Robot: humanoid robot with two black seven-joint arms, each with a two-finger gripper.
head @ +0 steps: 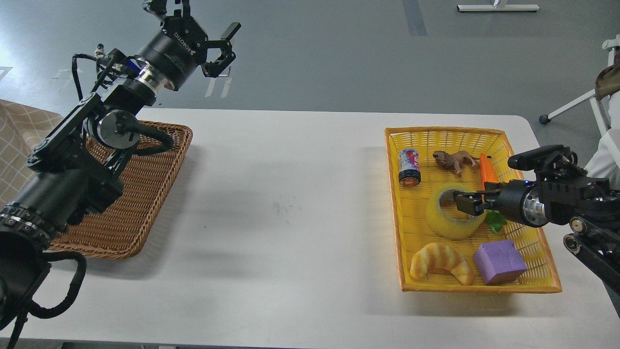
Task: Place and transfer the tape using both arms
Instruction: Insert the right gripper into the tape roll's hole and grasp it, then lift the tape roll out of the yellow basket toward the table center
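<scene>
Right end effector (460, 201) sits at the tape (453, 213), reaching in from the right. Fingers are over the roll's top rim and core opening. One finger looks to be inside the core and the other at the rim, but the view is too dark to confirm a clamp, so I can't tell whether it has a grip.

Tape lies flat, core up, near the middle of the yellow basket (547, 283) on the right side of the white counter (290, 194).

Around the tape in that basket:
- can (409, 167) on its side, at the far left
- toy lion (454, 160) at the far middle
- orange carrot-like piece (488, 169) at the far right, beside the right wrist
- green leaf (495, 221) just right of the roll, under the wrist
- croissant (441, 261) near left
- purple block (499, 261) near right, beside the croissant

Left end effector (220, 46) is raised well above the counter's far left edge. Fingers are spread wide and it holds nothing. The left arm crosses over the brown wicker tray (145, 203), which sits at the left of the counter, well apart from the yellow basket.
</scene>
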